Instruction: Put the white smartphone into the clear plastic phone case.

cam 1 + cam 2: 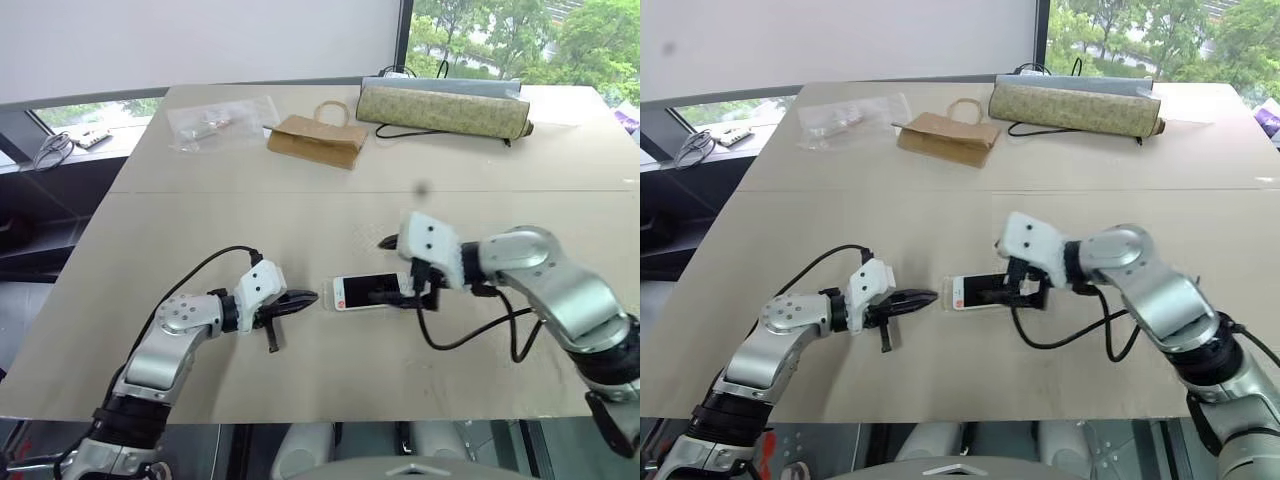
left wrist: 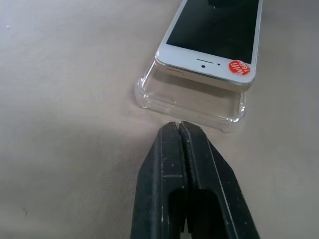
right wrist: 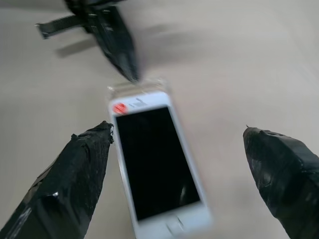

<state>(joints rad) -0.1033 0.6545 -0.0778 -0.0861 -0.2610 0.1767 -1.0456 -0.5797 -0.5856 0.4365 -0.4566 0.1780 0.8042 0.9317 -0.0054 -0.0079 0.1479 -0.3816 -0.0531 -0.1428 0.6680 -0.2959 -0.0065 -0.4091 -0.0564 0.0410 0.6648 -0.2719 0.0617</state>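
Note:
The white smartphone (image 1: 365,292) lies screen up near the middle of the table, with a red sticker at its left end. It rests on the clear plastic phone case (image 2: 192,107); its end (image 2: 214,35) sits over the case's rim, and the case's empty end pokes out toward my left gripper. My left gripper (image 1: 310,297) is shut, its tips (image 2: 178,127) right at the case's short edge. My right gripper (image 1: 405,272) hovers over the phone's other end, open, one finger (image 3: 75,174) on each long side, holding nothing.
At the back of the table lie a crinkled clear plastic bag (image 1: 215,122), a brown paper bag (image 1: 312,135) and a long patterned roll (image 1: 440,112) with a black cable. The table's front edge (image 1: 330,418) runs close below both arms.

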